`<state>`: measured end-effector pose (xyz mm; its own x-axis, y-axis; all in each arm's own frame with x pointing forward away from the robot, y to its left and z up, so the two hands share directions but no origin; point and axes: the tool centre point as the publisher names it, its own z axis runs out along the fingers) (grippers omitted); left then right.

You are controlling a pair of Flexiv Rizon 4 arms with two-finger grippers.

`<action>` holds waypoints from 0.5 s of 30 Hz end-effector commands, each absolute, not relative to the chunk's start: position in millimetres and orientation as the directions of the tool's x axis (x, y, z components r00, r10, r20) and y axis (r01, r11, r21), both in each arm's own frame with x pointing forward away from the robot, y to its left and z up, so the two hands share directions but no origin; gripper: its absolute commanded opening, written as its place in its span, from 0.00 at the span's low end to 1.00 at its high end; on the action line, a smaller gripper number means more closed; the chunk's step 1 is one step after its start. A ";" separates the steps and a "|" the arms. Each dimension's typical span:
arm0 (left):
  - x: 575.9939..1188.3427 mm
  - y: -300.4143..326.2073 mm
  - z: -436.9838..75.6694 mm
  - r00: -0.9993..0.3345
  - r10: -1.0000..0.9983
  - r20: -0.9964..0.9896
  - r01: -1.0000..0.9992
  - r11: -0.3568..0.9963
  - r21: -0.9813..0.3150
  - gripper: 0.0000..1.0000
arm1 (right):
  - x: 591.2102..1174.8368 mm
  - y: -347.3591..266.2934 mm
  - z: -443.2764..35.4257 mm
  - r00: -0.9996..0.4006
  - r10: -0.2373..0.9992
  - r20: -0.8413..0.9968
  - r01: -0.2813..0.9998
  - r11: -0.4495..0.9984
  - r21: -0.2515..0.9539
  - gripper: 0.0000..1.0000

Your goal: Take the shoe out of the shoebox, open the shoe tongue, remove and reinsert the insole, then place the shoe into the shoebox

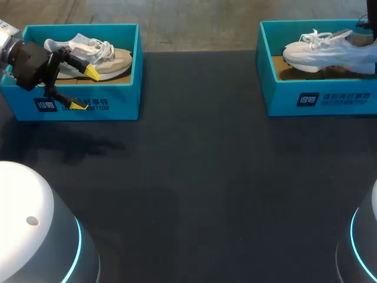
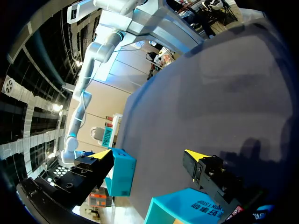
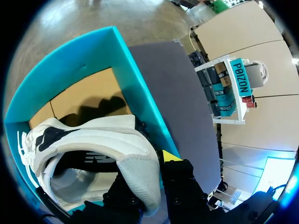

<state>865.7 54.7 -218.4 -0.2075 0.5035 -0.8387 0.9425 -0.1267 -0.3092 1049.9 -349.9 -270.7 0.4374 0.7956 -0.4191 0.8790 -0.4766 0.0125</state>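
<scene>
Two teal shoeboxes stand at the table's far side. The left box (image 1: 118, 103) holds a beige and white shoe (image 1: 109, 59). My left gripper (image 1: 85, 88) hangs open over that box's front wall, one yellow tip by the shoe and one outside the wall, with nothing between its fingers (image 2: 196, 155). The right box (image 1: 306, 97) has a white shoe (image 1: 330, 53) held up at it. In the right wrist view my right gripper (image 3: 149, 172) is shut on the heel of the white shoe (image 3: 93, 144), which is held up at its box (image 3: 70, 60). One of its fingertips (image 3: 170, 155) shows; the other is hidden behind the heel.
Dark table surface (image 1: 200, 177) stretches between and in front of the two boxes. In the left wrist view the right box (image 2: 122, 172) shows ahead across the table, and the left box's wall (image 2: 182, 207) lies under the gripper.
</scene>
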 end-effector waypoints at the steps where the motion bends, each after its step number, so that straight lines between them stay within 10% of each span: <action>1: 866.4 55.1 -218.3 -0.206 0.506 -0.837 0.942 -0.128 -0.309 1.00 | 1055.7 -349.8 -278.3 0.435 0.792 -0.428 0.876 -0.483 -0.003 0.00; 15: 866.4 55.1 -218.3 -0.206 0.506 -0.837 0.942 -0.128 -0.309 1.00 | 1055.5 -343.1 -308.0 0.424 0.785 -0.452 0.871 -0.490 -0.035 0.00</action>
<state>865.7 54.7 -218.4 -0.2075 0.5036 -0.8387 0.9425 -0.1267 -0.3092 1048.5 -342.9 -304.2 0.4245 0.7873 -0.4471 0.8741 -0.4852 -0.0244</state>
